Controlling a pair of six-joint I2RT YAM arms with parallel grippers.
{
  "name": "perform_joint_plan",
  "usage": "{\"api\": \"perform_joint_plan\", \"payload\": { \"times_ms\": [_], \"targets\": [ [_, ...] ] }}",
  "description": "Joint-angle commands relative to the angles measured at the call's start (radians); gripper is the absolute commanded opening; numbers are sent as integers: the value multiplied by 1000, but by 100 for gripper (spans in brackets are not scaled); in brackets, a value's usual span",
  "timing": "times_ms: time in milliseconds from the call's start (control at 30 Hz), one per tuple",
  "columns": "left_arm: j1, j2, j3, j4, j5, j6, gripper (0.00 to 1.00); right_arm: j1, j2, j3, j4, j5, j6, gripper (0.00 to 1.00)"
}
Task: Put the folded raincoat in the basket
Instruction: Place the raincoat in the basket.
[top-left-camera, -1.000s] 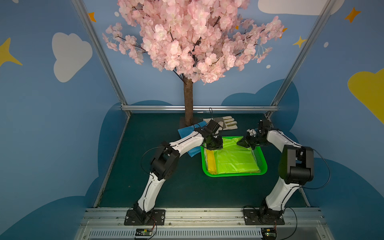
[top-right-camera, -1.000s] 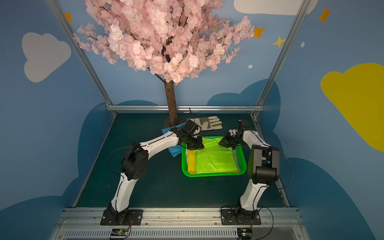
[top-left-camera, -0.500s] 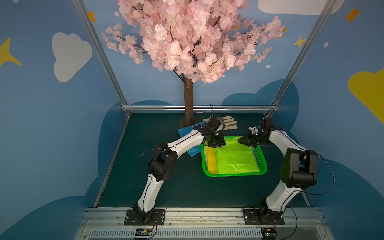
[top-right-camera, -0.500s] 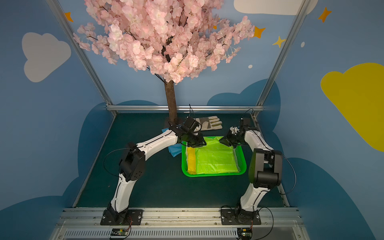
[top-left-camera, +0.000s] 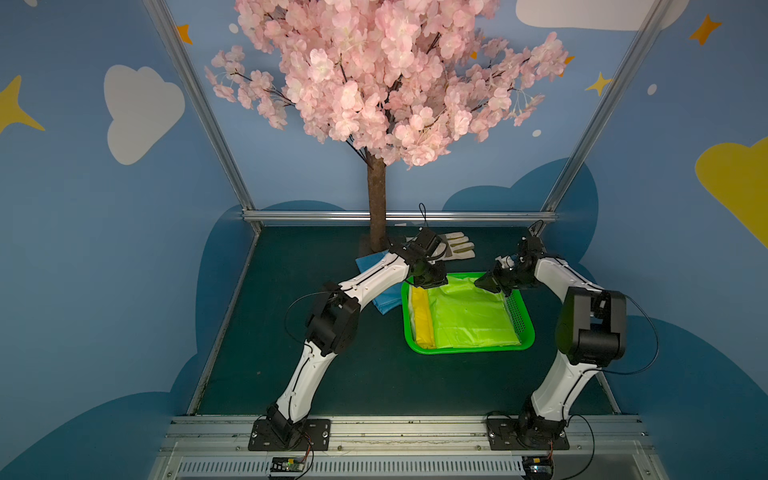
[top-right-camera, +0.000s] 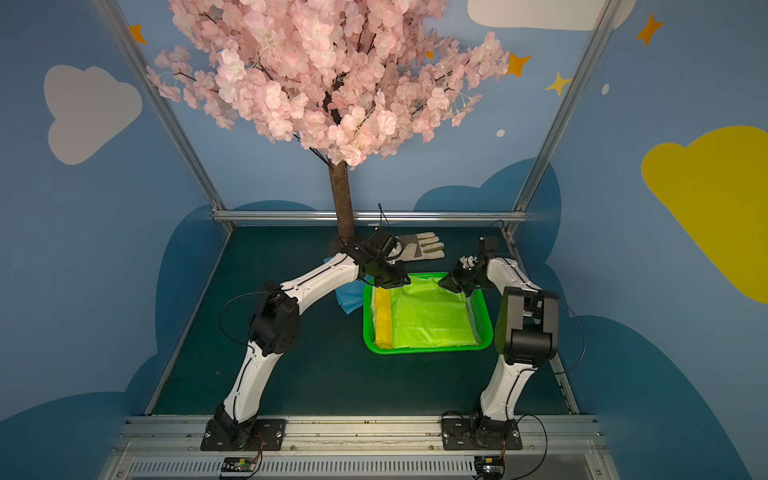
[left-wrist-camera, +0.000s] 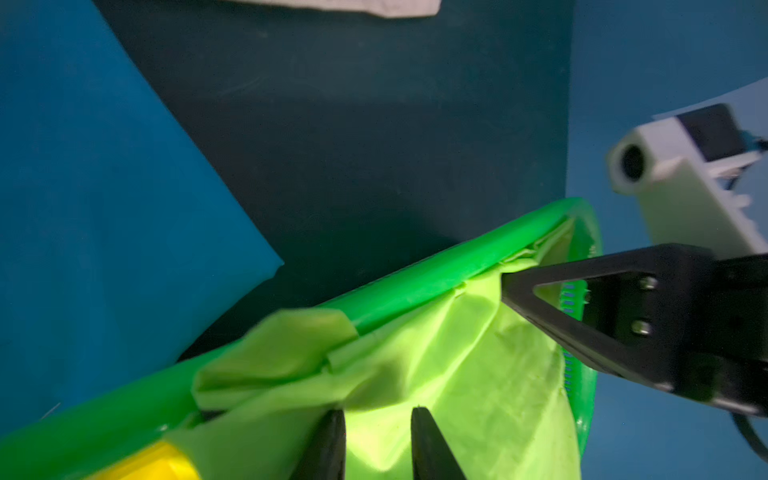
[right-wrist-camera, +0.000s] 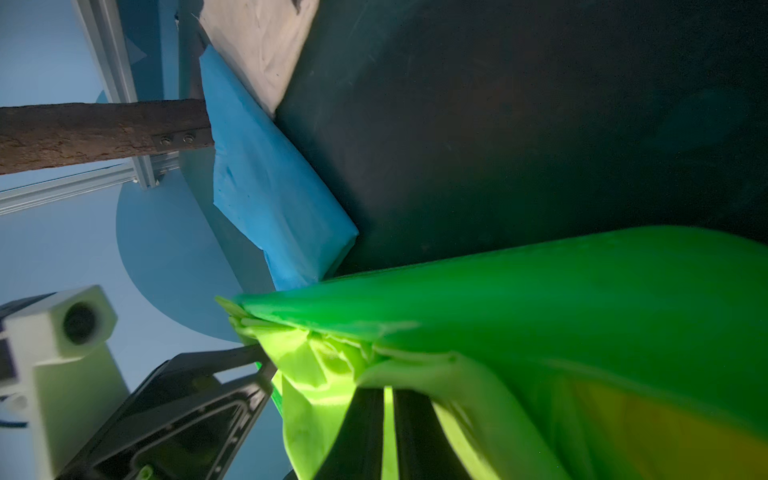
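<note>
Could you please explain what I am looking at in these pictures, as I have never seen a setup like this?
This is a robot with two white arms, each ending in a two-fingered tool. Two pictures come from one camera head above, looking down at the whole scene; the two close-ups come from cameras on the wrists. On the dark table stand a fake blossom tree and a green basket, with a work glove and a folded blue sheet nearby. A folded lime raincoat lies in the basket next to a yellow folded item. Both tools are at its far edge: the left tool is open over the fabric; the right tool shows fabric in a narrow gap, so I cannot tell whether it grips.
</note>
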Motion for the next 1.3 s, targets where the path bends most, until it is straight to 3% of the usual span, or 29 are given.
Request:
{"api": "perform_joint_plan", "payload": {
  "times_ms": [0, 200, 467, 600, 867, 1133, 1267],
  "targets": [
    [5, -24, -8, -52, -19, 29, 32, -3, -53, -8, -44, 42, -18, 15],
    [-3, -132, -64, -51, -22, 27, 38, 2, -235, -47, -121, 64, -48, 21],
    [-123, -331, -328, 89, 42, 0, 38, 8, -441, -241, -230, 109, -90, 22],
    [-169, -339, -428, 143, 78, -12, 37, 3, -433, -285, -257, 165, -117, 21],
    [-169, -398, -581, 156, 40, -58, 34, 1, -432, -286, -307, 322, -125, 20],
    [-170, -515, -616, 183, 78, -64, 41, 56, -544, -270, -399, 240, -154, 22],
    [-164, -565, -640, 169, 43, -50, 41, 98, -558, -308, -432, 374, -163, 23]
  ]
}}
